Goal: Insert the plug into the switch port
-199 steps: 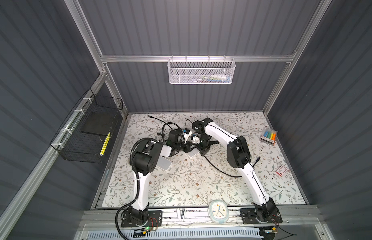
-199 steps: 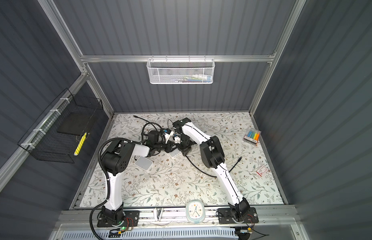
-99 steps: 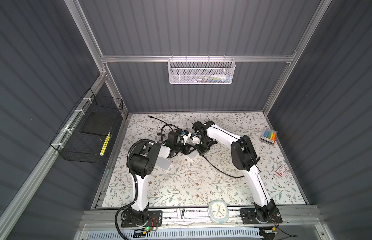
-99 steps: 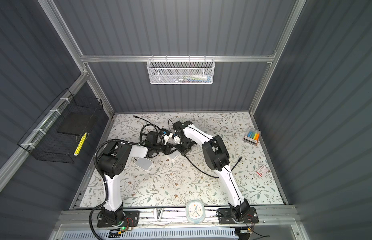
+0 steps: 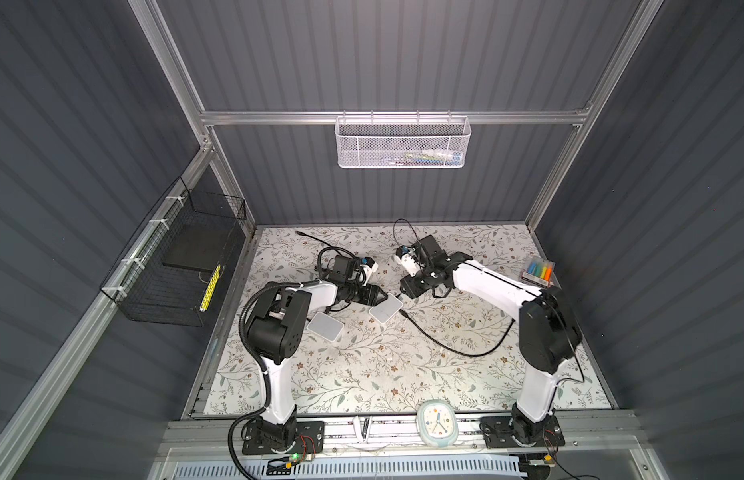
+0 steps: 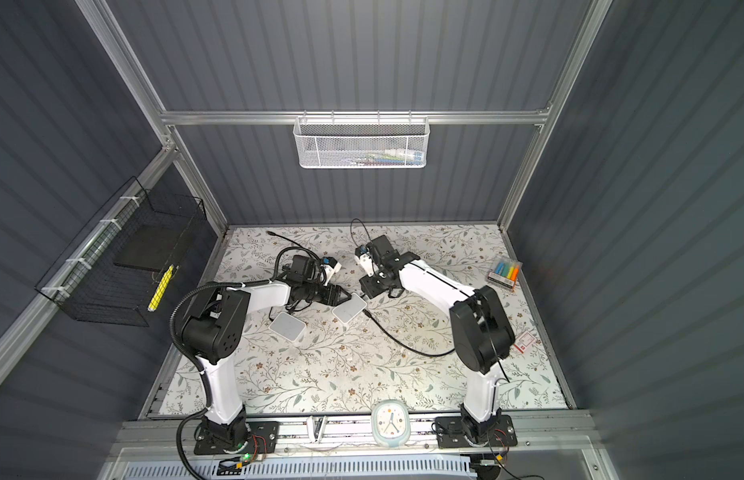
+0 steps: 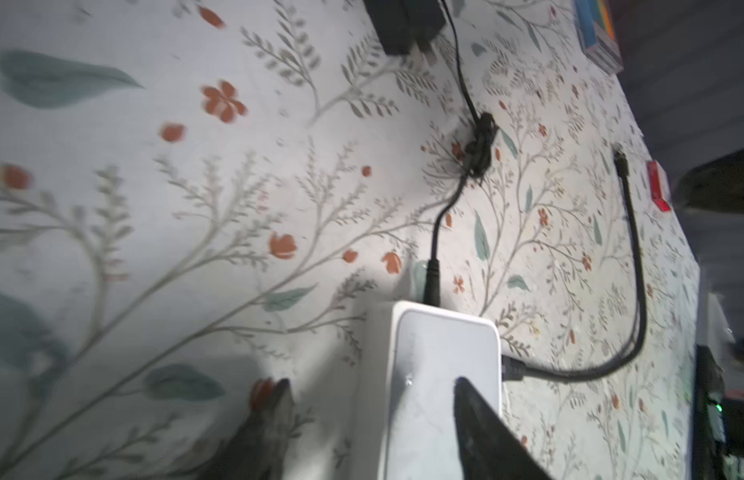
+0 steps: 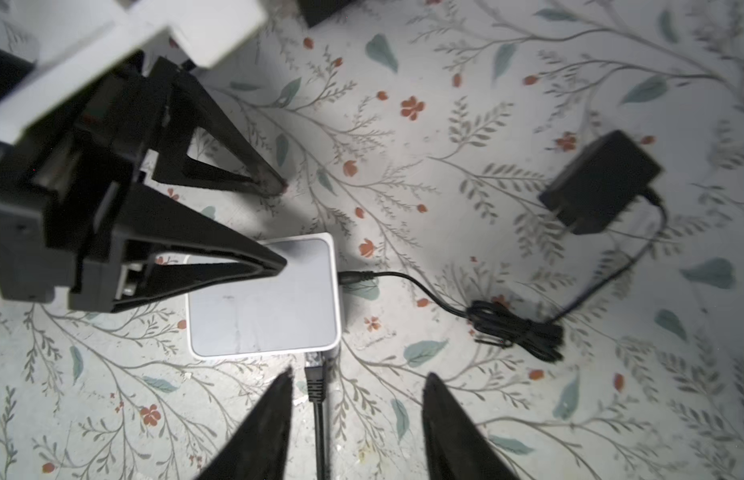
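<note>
Right wrist view: the floral surface [image 8: 486,83] carries every item. The left hand [image 8: 285,224] stands with fingers apart, one fingertip over the top of the switch [image 8: 262,299] and the other down on the surface beside it; it clamps nothing. The right hand [image 8: 359,374] is likewise spread, its fingers well above the black cable [image 8: 319,432] and the plug [image 8: 316,372], touching neither so far as can be seen. The switch, a small white box, lies flat between the two hands in both top views. The plug sits against the switch's side at the port; full seating cannot be confirmed. Judgement: insertion appears done or nearly so, and the step in hand is release and withdrawal. Recommended: keep drawing the right hand up and away from the cable, fingers wide, so neither catches the plug. Raise the left hand clear of the switch before retreating, so the box is not shoved or tipped.
</note>
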Controlling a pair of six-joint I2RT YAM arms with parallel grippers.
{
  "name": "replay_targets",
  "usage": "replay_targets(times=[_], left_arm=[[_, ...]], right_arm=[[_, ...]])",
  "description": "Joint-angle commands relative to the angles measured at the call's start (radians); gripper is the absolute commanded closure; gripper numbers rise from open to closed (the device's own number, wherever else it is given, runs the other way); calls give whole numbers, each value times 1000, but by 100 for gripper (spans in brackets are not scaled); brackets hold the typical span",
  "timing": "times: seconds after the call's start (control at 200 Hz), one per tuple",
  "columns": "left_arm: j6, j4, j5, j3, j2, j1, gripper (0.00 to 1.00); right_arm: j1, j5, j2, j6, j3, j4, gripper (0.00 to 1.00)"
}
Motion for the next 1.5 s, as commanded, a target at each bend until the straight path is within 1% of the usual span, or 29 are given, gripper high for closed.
replay_targets(times=[0.0, 0.02, 0.09, 0.19, 0.295, 0.4, 0.505, 0.56, 0.61, 0.665, 0.705, 0.765, 0.83, 0.911, 0.971, 1.031, 1.056, 1.096, 1.131, 1.166, 1.196, 1.236, 1.271, 1.286, 1.326, 1.376, 1.426, 1.446, 1.496], left_arm=[[-29, 27, -161, 23, -117, 31, 0], [-27, 34, -175, 22, -136, 36, 0], [-13, 54, -306, 8, -212, 46, 0], [14, 126, -519, -71, -348, 55, 0], [52, 252, -733, -213, -481, 65, 0], [80, 411, -925, -385, -547, 89, 0], [26, 524, -991, -537, -569, 152, 0], [15, 576, -1016, -598, -558, 171, 0], [9, 626, -1039, -640, -537, 185, 0], [23, 713, -1037, -676, -510, 200, 0], [34, 676, -1005, -671, -526, 206, 0], [59, 730, -964, -672, -503, 225, 0], [94, 637, -917, -634, -502, 239, 0], [101, 624, -933, -646, -491, 245, 0], [103, 682, -911, -698, -477, 254, 0], [106, 798, -894, -745, -445, 267, 0], [113, 771, -856, -743, -459, 270, 0], [127, 829, -805, -751, -447, 283, 0], [108, 891, -755, -757, -419, 304, 0], [107, 887, -687, -741, -380, 328, 0], [104, 908, -672, -729, -335, 337, 0], [104, 967, -645, -727, -267, 342, 0], [107, 1027, -621, -722, -219, 347, 0], [108, 1001, -611, -717, -225, 350, 0], [111, 884, -584, -689, -256, 358, 0], [116, 955, -555, -690, -224, 362, 0], [121, 860, -556, -668, -244, 362, 0], [120, 868, -552, -668, -241, 362, 0], [119, 915, -557, -676, -226, 362, 0]], right_arm=[[-58, 86, -112, 44, -119, 137, 1], [-69, 98, -137, 51, -144, 159, 1], [-112, 145, -229, 72, -223, 233, 1], [-179, 221, -375, 108, -350, 359, 1], [-256, 318, -505, 153, -476, 496, 1], [-324, 439, -587, 164, -593, 607, 1], [-395, 567, -611, 216, -633, 586, 1], [-427, 587, -622, 231, -659, 581, 1], [-440, 617, -633, 213, -710, 642, 1], [-448, 643, -645, 190, -772, 721, 1], [-452, 649, -655, 180, -809, 770, 1], [-458, 643, -660, 167, -870, 866, 1], [-461, 644, -654, 157, -920, 949, 1], [-469, 641, -639, 156, -954, 982, 1], [-477, 632, -610, 137, -1013, 1101, 1], [-486, 606, -583, 130, -1073, 1227, 1], [-494, 581, -569, 130, -1094, 1281, 1], [-502, 571, -545, 118, -1110, 1357, 1], [-510, 543, -538, 120, -1112, 1383, 1], [-531, 499, -523, 147, -1110, 1399, 1], [-544, 457, -503, 152, -1102, 1398, 1], [-553, 455, -463, 166, -1087, 1393, 1], [-557, 444, -422, 153, -1097, 1472, 1], [-557, 429, -413, 146, -1098, 1489, 1], [-558, 377, -431, 143, -1082, 1410, 1], [-561, 328, -415, 131, -1077, 1414, 1], [-561, 318, -351, 116, -1097, 1535, 1], [-559, 321, -329, 108, -1106, 1586, 1], [-561, 316, -371, 124, -1087, 1466, 1]])
